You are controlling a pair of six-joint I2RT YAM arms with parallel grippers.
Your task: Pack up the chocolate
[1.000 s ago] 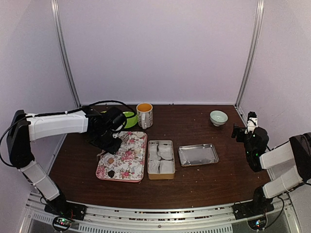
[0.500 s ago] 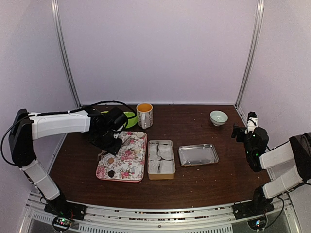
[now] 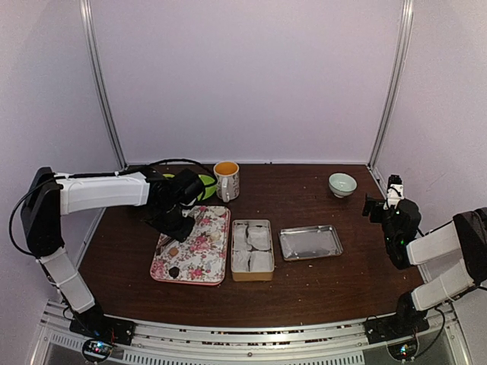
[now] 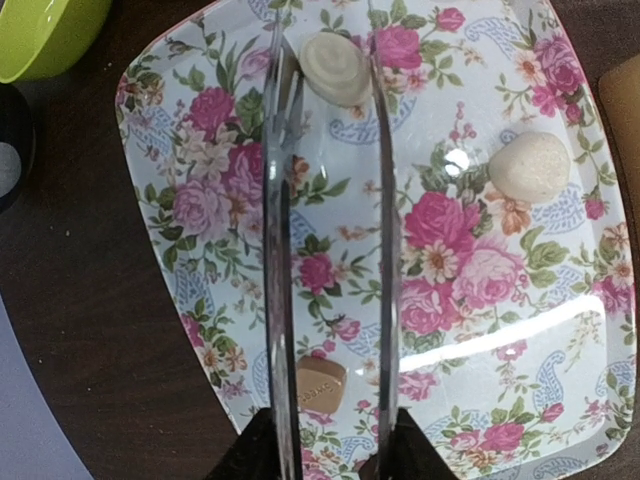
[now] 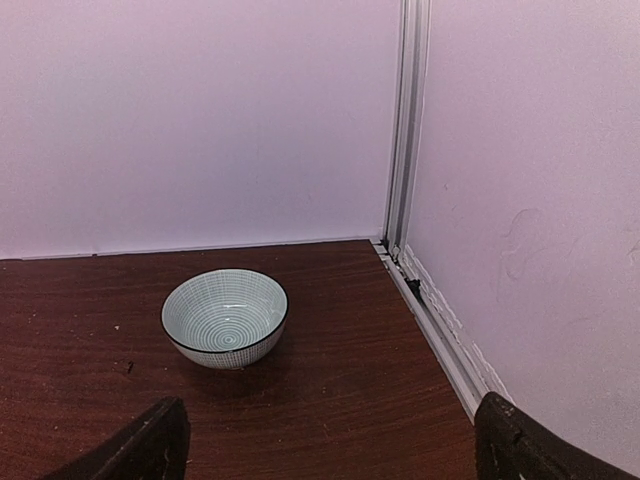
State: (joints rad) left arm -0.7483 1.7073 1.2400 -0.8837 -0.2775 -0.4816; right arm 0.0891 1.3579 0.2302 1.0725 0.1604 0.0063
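Observation:
The chocolate (image 3: 174,271), a tiny dark lump, lies on the near end of the floral tray (image 3: 209,262). A tan square sweet (image 3: 173,252) lies just beyond it. My left gripper (image 3: 177,226) hangs over the tray's far left part. In the left wrist view the left gripper (image 4: 328,45) is part open, holding clear tongs, their prongs astride the tan square sweet (image 4: 320,388). Two white round sweets (image 4: 337,68) (image 4: 530,166) lie on the tray (image 4: 200,210). The dark lump is not clearly in that view. My right gripper (image 3: 378,205) is open and empty at the far right.
A tan tin (image 3: 252,249) of white wrapped cakes sits right of the tray, with a metal lid (image 3: 310,242) beside it. A mug (image 3: 226,180) and a green bowl (image 3: 204,185) stand behind the tray. A pale striped bowl (image 5: 225,317) stands at the back right.
My left gripper has shifted a little to the right, further over the floral tray. The right arm has not moved.

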